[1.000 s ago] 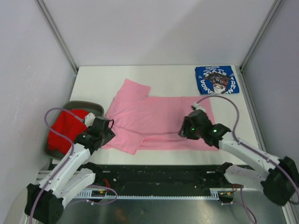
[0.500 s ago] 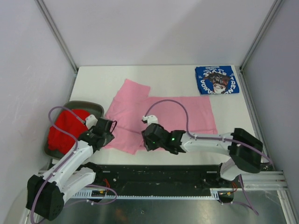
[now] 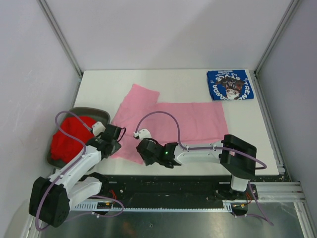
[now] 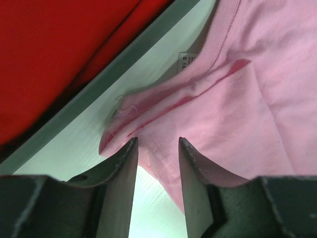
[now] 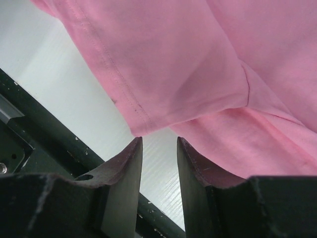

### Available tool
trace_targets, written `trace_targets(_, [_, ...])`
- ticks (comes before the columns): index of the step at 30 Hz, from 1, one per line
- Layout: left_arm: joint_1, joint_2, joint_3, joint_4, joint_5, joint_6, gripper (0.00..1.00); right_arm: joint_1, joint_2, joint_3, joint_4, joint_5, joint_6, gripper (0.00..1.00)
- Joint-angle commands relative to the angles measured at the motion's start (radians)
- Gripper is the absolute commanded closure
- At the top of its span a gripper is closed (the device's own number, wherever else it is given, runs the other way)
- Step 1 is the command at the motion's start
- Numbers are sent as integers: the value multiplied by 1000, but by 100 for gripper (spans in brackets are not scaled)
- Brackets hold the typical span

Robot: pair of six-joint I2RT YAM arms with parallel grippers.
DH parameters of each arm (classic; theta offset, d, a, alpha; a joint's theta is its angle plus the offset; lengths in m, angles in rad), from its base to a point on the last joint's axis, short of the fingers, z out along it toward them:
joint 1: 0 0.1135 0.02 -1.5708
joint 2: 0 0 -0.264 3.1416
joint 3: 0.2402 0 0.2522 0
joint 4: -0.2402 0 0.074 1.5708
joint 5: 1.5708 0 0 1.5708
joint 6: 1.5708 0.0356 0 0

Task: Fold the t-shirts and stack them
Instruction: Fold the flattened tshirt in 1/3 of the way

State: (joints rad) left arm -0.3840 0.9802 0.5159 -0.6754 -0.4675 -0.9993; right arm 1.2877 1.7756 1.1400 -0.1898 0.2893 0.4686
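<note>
Pink t-shirt (image 3: 188,121) lies flat on the tabletop (image 3: 173,82), long axis left to right, and its near-left edge is just beyond the left gripper (image 4: 157,144) by the collar and the right gripper (image 5: 159,141) at a sleeve corner, both jaws apart.

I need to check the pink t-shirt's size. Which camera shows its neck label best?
The left wrist view: the white label lies close up at the collar of the pink t-shirt, its print partly legible. In the top external view it is too small to find. The right wrist view shows only pink cloth, no label.
</note>
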Motion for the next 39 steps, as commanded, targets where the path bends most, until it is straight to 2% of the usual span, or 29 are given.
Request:
trace_targets(1, [-4,4,-12,21,-38,-37,57,17,32,53,14,39,-33,62])
trace_targets(15, [-4,26,-25,24,-42,-54,54,73,178,168,-32,63,-85,62])
trace_targets(26, [-4,24,-30,28,-38,-55,55,81,219,180,-59,74,-80,63])
trace_targets(29, [-4,23,-32,30,-35,-53,55,78,225,179,-59,72,-75,69])
trace_targets(39, [-4,24,-38,42,-27,-47,60,39,175,192,-61,53,-70,96])
